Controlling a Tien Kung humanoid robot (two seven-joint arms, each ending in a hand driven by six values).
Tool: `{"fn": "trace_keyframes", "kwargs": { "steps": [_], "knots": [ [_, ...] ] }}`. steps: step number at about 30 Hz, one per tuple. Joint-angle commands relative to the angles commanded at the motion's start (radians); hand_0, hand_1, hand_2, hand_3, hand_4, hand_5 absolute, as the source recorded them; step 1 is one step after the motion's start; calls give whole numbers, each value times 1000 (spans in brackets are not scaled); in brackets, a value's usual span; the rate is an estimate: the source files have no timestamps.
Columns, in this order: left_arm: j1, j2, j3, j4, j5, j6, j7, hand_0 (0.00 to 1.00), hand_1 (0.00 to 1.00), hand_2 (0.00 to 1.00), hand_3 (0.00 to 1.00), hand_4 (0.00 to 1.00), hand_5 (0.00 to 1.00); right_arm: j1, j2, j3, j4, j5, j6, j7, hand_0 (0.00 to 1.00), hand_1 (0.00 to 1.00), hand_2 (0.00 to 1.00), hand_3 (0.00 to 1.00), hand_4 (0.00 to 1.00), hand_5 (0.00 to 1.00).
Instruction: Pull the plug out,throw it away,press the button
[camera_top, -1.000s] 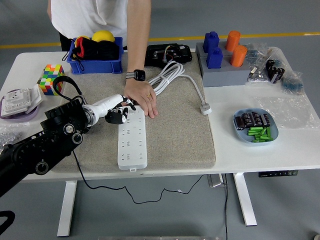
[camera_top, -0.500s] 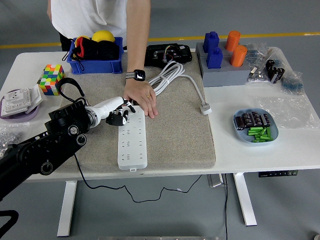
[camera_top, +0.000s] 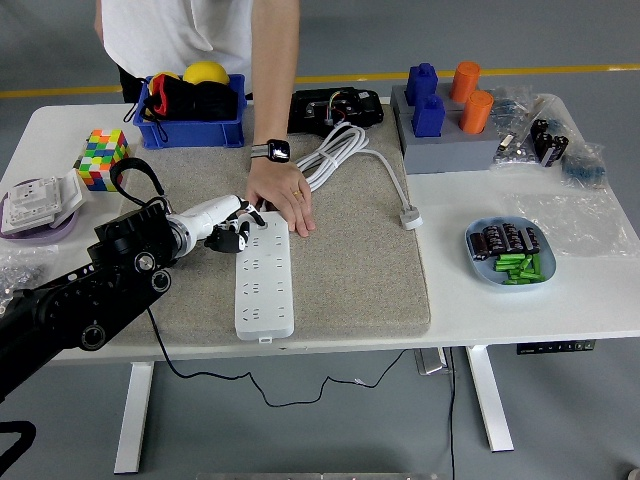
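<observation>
Head view: the left hand (camera_top: 232, 233) sits at the far end of the white power strip (camera_top: 266, 282), fingers curled together, holding nothing. A person's hand (camera_top: 281, 195) steadies that end; the strip runs toward the robot.

Left arm (camera_top: 90, 285): we see black housings with round silver-ringed joint caps.
Cable (camera_top: 130, 172): a black loop rising off the arm.
Forearm shell (camera_top: 195, 218): glossy white.
Left hand (camera_top: 232, 230): black fingers.
Person (camera_top: 200, 30): white shirt, bare forearm, 1 black watch (camera_top: 271, 151), 1 ring.
</observation>
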Motion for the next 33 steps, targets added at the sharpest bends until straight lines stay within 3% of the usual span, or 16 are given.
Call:
{"fn": "trace_keyframes", "kwargs": {
  "steps": [8, 14, 15, 16, 21, 22, 27, 28, 33],
  "knots": [
    [4, 2, -24, -28, 1, 6, -7, 12, 22, 112, 689, 76, 2, -1, 2, 3, 1, -1, 0, 0, 728, 678, 659, 642, 742, 582],
    [15, 19, -64, -92, 92, 21, -14, 13, 22, 114, 687, 72, 2, -1, 4, 5, 0, -3, 0, 0, 728, 678, 659, 642, 742, 583],
    [21, 22, -76, -102, 100, 24, -22, 13, 22, 114, 687, 72, 2, -1, 5, 6, 0, -3, 0, 0, 728, 678, 659, 642, 742, 583],
    [26, 24, -85, -109, 105, 25, -27, 61, 75, 206, 687, 86, 2, -1, 6, 6, 0, -2, 0, 0, 728, 679, 659, 642, 742, 584],
    [82, 39, -181, -147, 93, 47, -77, 61, 75, 206, 687, 86, 2, -2, 8, 9, 0, -3, 0, 0, 728, 679, 659, 642, 742, 584],
    [94, 41, -202, -152, 86, 60, -96, 389, 532, 556, 794, 652, 2, -2, 8, 10, 0, -4, 0, 0, 728, 678, 659, 642, 741, 582],
    [168, 34, -328, -177, 75, 143, -192, 389, 532, 556, 794, 652, 2, -1, 8, 13, 0, -5, -1, 1, 728, 678, 659, 642, 741, 582],
    [188, 28, -360, -182, 86, 157, -202, 827, 840, 786, 858, 744, 243, -1, 8, 13, 0, -6, -1, 1, 728, 678, 659, 642, 741, 582],
    [260, 0, -497, -192, 125, 176, -226, 827, 840, 786, 858, 744, 243, 2, 12, 13, 0, -6, 0, 0, 728, 678, 659, 642, 741, 582]
  ]
}}
